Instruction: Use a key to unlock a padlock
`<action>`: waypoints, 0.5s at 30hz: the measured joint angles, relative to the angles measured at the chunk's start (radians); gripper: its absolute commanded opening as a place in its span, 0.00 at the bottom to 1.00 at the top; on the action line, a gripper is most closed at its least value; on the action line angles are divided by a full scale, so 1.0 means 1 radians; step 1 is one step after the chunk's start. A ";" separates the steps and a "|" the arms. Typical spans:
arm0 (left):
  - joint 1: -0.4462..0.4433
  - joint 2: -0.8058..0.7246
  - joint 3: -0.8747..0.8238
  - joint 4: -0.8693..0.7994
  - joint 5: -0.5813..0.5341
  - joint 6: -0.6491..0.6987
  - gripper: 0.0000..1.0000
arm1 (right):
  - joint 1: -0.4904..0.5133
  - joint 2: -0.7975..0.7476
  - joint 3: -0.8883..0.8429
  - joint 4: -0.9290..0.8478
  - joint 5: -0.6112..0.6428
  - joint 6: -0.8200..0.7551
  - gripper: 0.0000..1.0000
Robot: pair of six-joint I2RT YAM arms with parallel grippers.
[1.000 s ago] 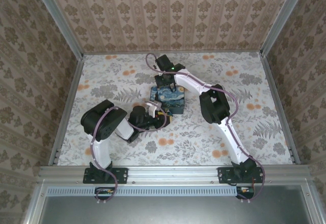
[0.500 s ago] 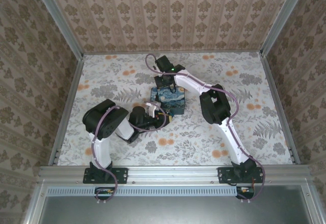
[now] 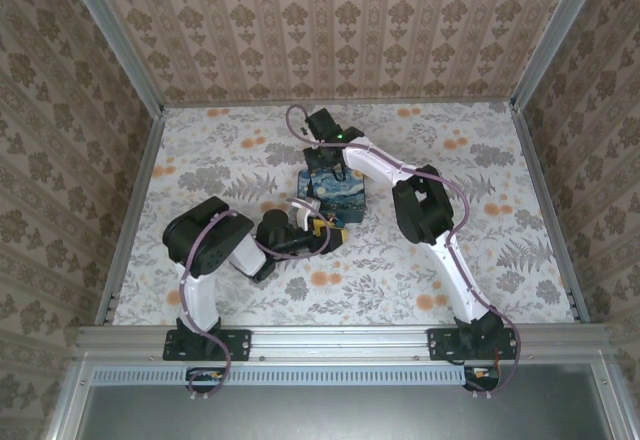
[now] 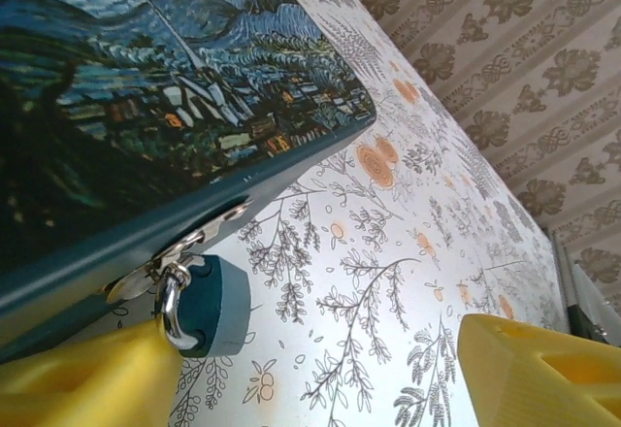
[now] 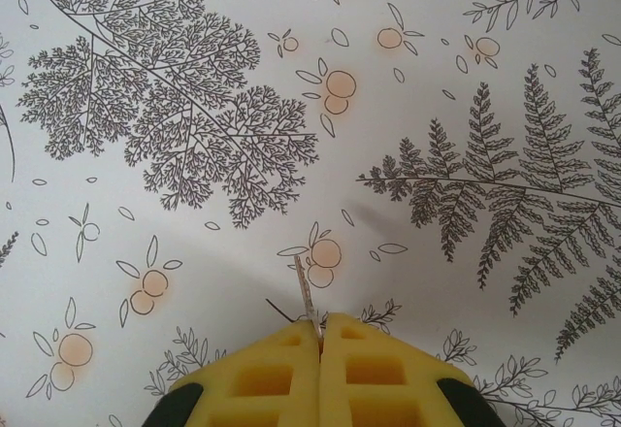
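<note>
The left gripper [image 3: 312, 224] is edging toward the painted box [image 3: 338, 192], spread wide and empty by the padlock [image 4: 215, 301]; behind the box, the right gripper [image 5: 318, 335] is pinching the key [image 5: 303, 296], likely inserting next.

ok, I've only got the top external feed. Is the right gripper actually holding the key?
Observer: Yes. In the right wrist view the right gripper is shut on the key. A thin blade pokes out past the pads, above the tablecloth.
Operator: Where exactly is the padlock?
Observer: In the left wrist view the padlock hangs by its shackle from the hasp on the side of the painted box.
Operator: Left gripper on it?
Observer: No. The left gripper is open. One finger is right beside the shackle, and I can't tell whether it touches. The other is well off to the side.
</note>
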 measured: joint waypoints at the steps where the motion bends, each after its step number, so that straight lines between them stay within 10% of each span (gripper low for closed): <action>1: -0.009 -0.002 -0.002 -0.003 -0.026 0.000 0.72 | 0.000 -0.003 -0.008 0.006 0.000 0.000 0.00; 8: -0.095 -0.021 -0.040 -0.023 -0.277 0.011 0.47 | 0.007 -0.015 -0.035 -0.002 -0.006 0.000 0.00; 15: -0.138 -0.021 -0.053 0.005 -0.394 -0.002 0.59 | 0.008 -0.015 -0.040 0.000 -0.004 0.000 0.00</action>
